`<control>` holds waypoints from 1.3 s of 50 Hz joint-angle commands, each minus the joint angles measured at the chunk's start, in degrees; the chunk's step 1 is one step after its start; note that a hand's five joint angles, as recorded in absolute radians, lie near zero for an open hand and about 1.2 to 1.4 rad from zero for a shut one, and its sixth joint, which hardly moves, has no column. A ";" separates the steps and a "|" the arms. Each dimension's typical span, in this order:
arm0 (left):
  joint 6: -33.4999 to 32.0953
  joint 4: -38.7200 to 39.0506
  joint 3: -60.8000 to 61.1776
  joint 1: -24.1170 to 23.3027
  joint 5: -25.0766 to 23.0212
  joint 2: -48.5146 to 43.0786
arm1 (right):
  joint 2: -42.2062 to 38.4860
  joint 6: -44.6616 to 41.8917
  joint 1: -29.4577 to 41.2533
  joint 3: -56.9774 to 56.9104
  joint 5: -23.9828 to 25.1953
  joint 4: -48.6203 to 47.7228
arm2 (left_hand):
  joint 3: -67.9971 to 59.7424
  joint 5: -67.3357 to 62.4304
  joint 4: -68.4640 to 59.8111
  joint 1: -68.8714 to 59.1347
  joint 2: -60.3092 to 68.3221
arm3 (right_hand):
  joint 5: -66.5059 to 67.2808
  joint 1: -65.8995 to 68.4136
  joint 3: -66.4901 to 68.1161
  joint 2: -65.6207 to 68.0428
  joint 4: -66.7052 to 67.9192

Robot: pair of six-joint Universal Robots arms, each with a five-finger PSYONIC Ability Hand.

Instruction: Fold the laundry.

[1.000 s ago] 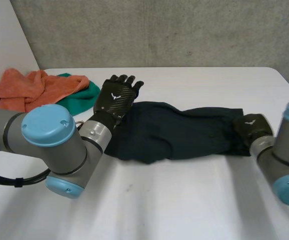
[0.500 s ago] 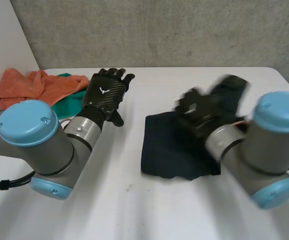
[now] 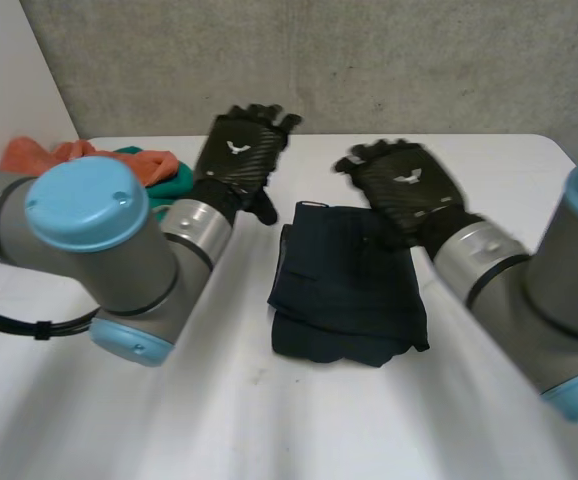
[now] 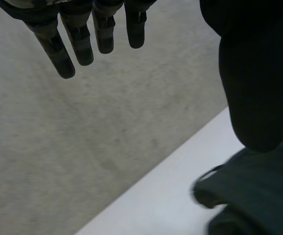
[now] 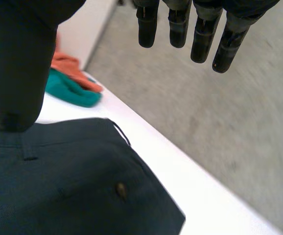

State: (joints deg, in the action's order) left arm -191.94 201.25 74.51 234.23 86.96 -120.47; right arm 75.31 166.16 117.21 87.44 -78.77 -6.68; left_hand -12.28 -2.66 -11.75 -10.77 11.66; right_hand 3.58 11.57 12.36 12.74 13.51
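Dark navy trousers (image 3: 344,290) lie folded into a compact block in the middle of the white table (image 3: 299,420). My left hand (image 3: 237,160) hovers open just beyond the trousers' far left corner, fingers (image 4: 68,46) straight and holding nothing; that corner of the trousers (image 4: 251,196) lies below its thumb. My right hand (image 3: 401,185) hangs open over the far right part of the fold, fingers (image 5: 180,24) spread and empty. Under its palm the trousers (image 5: 58,181) show a waistband with a button (image 5: 121,190).
An orange cloth (image 3: 39,155) and a green cloth (image 3: 167,172) are heaped at the table's far left corner, also seen past my right thumb as orange cloth (image 5: 68,64) and green cloth (image 5: 73,92). A grey wall (image 3: 369,60) rises behind the table's far edge.
The trousers lay stretched out with my right hand shut at their right end. It swung that end over leftward, folding them, and let go. My left hand lifted off and drew back.
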 commanded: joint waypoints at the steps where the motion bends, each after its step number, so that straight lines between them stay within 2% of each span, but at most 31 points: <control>1: 2.44 -9.02 -8.76 -5.10 0.05 -6.43 | -5.43 4.35 -4.79 -4.73 -3.58 8.26 | 2.28 2.66 1.75 0.77 -1.66 | -3.58 -1.57 -2.36 -2.74 -3.51; 6: 2.09 -12.71 -14.73 -6.77 0.84 -13.28 | -11.58 4.52 -4.97 -9.04 -4.03 9.84 | 2.07 2.45 1.54 0.56 -1.45 | -3.58 -1.57 -2.36 -2.74 -3.51; 12: 0.87 -18.43 -19.40 -6.42 3.21 -19.00 | -20.37 4.17 -4.35 -13.96 -3.15 10.63 | 1.73 2.11 1.20 0.22 -1.11 | -3.58 -1.57 -2.36 -2.74 -3.51; 18: -6.86 -21.51 -20.20 -5.98 3.92 -22.70 | -26.78 -0.38 -4.35 -17.47 -3.41 12.39 | 1.90 2.28 1.37 0.39 -1.28 | -3.58 -1.57 -2.36 -2.74 -3.51; 21: -9.33 -21.95 -19.67 -5.02 4.27 -22.96 | -28.11 -5.38 -4.35 -18.09 -3.85 13.27 | 1.89 2.28 1.37 0.38 -1.28 | -3.58 -1.57 -2.36 -2.74 -3.51; 27: -9.86 -23.00 -18.35 -4.13 3.65 -21.82 | -26.80 -10.24 -4.88 -17.39 -4.29 12.83 | 2.06 2.45 1.54 0.55 -1.45 | -3.58 -1.57 -2.36 -2.74 -3.51; 31: -9.95 -23.27 -17.30 -4.05 1.64 -18.49 | -22.94 -10.24 -5.15 -14.94 -4.02 10.29 | 2.28 2.66 1.75 0.77 -1.66 | -3.58 -1.57 -2.36 -2.74 -3.51; 36: -8.90 -23.27 -15.37 -2.38 -3.19 -12.16 | -15.48 -9.19 -5.23 -7.65 -4.64 3.27 | 2.28 2.66 1.75 0.77 -1.66 | -3.58 -1.57 -2.36 -2.74 -3.51; 40: -6.88 -23.36 -13.70 -1.67 -6.18 -5.84 | -7.75 -1.75 -6.89 -0.36 -7.79 -1.49 | 2.28 2.66 1.75 0.77 -1.66 | -3.58 -1.57 -2.36 -2.74 -3.51; 44: -3.63 -23.36 -11.32 -1.06 -9.08 0.76 | -5.44 5.99 -8.66 3.95 -10.52 -0.62 | 2.28 2.66 1.75 0.77 -1.66 | -3.58 -1.57 -2.36 -2.74 -3.51; 51: -1.51 -26.95 -6.41 -0.36 -16.45 8.05 | -5.18 14.54 -8.84 10.11 -9.21 1.93 | 2.28 2.66 1.75 0.77 -1.66 | -3.58 -1.57 -2.36 -2.74 -3.51; 57: -1.16 -30.74 -2.97 0.35 -22.44 12.01 | -5.79 17.53 -9.01 13.28 -5.26 0.53 | 2.28 2.66 1.75 0.77 -1.66 | -3.58 -1.57 -2.36 -2.74 -3.51; 65: -0.11 -31.36 -0.86 1.05 -23.59 14.83 | -11.85 22.62 -8.31 12.67 -4.29 -4.30 | 2.28 2.66 1.75 0.77 -1.66 | -3.58 -1.57 -2.36 -2.74 -3.51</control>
State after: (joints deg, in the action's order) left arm -192.80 170.18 72.42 234.87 63.89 -107.27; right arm 67.84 185.35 108.47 100.83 -83.71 -7.48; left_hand -11.76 -2.66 -11.75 -10.64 11.00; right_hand 3.36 8.24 12.36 12.51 13.51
